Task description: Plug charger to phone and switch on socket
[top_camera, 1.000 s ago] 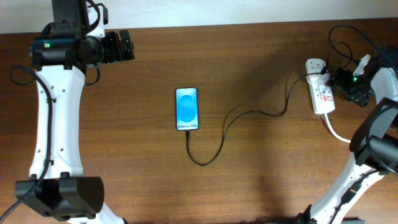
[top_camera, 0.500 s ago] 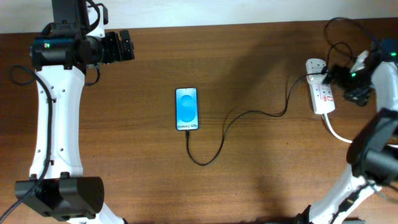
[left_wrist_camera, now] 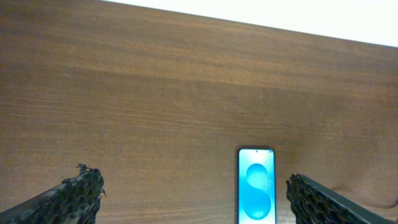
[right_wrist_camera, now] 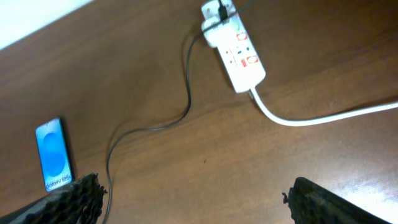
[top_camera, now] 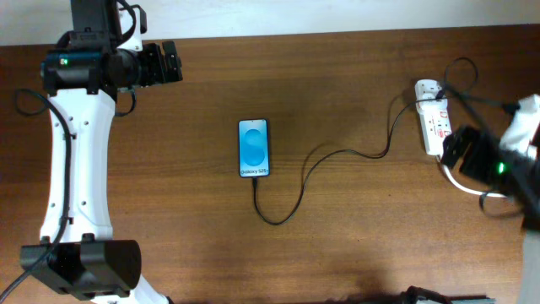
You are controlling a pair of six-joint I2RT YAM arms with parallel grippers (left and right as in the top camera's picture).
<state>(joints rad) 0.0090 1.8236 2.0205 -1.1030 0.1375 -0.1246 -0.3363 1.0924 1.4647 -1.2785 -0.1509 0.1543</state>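
Note:
The phone lies face up mid-table with its blue screen lit; it also shows in the left wrist view and the right wrist view. The thin black charger cable runs from the phone's bottom edge, loops, and reaches the white adapter plugged into the socket strip. In the right wrist view the strip with its red markings and the cable are far ahead. My right gripper is open and empty, just in front of the strip. My left gripper is open and empty, far back left.
The strip's thick white cord trails off toward the right edge. The white left arm stands along the left side. The table's far edge meets a white wall.
My right gripper has pulled away from the socket strip, moving toward the table's front, and is blurred by motion. The left arm, phone and cable have not moved.

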